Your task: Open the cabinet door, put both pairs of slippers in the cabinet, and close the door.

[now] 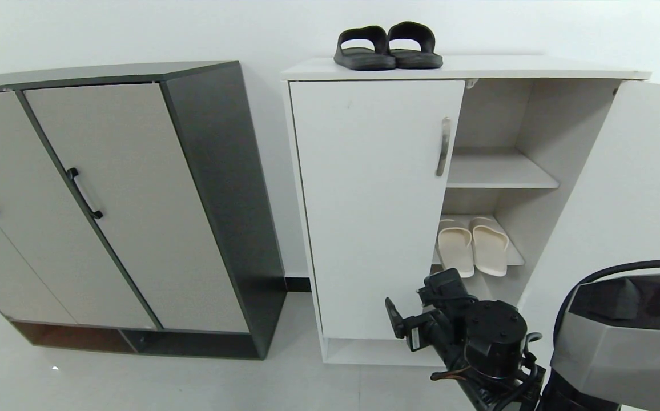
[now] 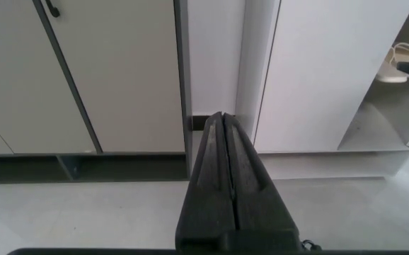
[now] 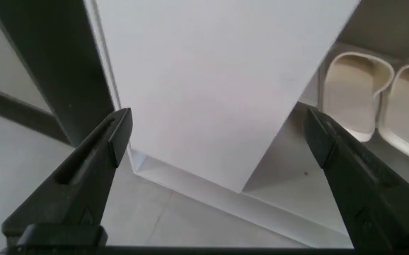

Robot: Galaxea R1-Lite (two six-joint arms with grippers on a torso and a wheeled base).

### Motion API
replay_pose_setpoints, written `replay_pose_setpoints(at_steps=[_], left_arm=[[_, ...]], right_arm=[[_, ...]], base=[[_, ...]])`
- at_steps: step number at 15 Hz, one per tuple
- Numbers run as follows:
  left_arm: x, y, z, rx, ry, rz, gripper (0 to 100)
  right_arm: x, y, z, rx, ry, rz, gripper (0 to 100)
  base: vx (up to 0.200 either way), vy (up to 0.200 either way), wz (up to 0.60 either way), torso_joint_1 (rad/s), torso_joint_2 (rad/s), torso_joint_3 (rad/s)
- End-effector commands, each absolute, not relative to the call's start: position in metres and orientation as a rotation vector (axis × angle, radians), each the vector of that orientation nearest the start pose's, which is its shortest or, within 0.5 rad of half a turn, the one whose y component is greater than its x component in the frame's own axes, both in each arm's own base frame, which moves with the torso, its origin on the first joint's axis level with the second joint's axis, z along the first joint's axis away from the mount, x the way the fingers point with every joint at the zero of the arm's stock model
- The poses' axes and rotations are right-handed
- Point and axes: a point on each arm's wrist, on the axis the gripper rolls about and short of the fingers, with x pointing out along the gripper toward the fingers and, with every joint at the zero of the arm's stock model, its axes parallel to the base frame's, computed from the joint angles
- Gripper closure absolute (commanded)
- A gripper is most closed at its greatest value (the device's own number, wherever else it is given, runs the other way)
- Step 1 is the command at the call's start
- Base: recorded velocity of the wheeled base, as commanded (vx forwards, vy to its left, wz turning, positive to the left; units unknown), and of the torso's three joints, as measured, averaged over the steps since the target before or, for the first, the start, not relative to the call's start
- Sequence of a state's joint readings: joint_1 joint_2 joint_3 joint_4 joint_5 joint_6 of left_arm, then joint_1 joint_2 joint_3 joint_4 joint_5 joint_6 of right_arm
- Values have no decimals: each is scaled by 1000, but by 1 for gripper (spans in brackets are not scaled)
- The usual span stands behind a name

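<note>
Grey cabinet (image 1: 136, 200): standing closed at the left.
Left gripper (image 2: 223, 117): I am holding it pressed together, low, facing the gap between both cabinets.
Black slippers (image 1: 388, 47): sitting side by side on the white cabinet (image 1: 535, 67).
White slippers (image 1: 473, 245): lying on its lower shelf (image 1: 515, 257).
Right gripper (image 3: 217, 120): I am holding it spread wide, empty, before the shut left door (image 1: 375, 200).
Right door (image 1: 638, 188): standing open.

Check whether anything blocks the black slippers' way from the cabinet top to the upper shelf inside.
Nothing visible does. The black slippers sit on the cabinet top, the right door stands open, and the upper shelf in the open half is bare. The white slippers lie on the shelf below.
</note>
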State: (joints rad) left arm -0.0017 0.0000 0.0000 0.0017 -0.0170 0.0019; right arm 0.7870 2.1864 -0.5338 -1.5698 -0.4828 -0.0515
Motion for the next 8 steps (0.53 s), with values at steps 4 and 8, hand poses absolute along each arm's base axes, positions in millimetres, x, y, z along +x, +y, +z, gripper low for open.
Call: replay_pose_setpoints(at_steps=[4, 8], left_arm=[[-23, 0, 75, 2, 2, -18, 100], [-23, 0, 75, 3, 2, -18, 100]], right_arm=[[241, 229, 56, -104, 63, 310, 0], [242, 230, 56, -101, 59, 310, 0]], base=[[0, 0, 0, 4, -129, -203], [0, 0, 0, 51, -477, -365]])
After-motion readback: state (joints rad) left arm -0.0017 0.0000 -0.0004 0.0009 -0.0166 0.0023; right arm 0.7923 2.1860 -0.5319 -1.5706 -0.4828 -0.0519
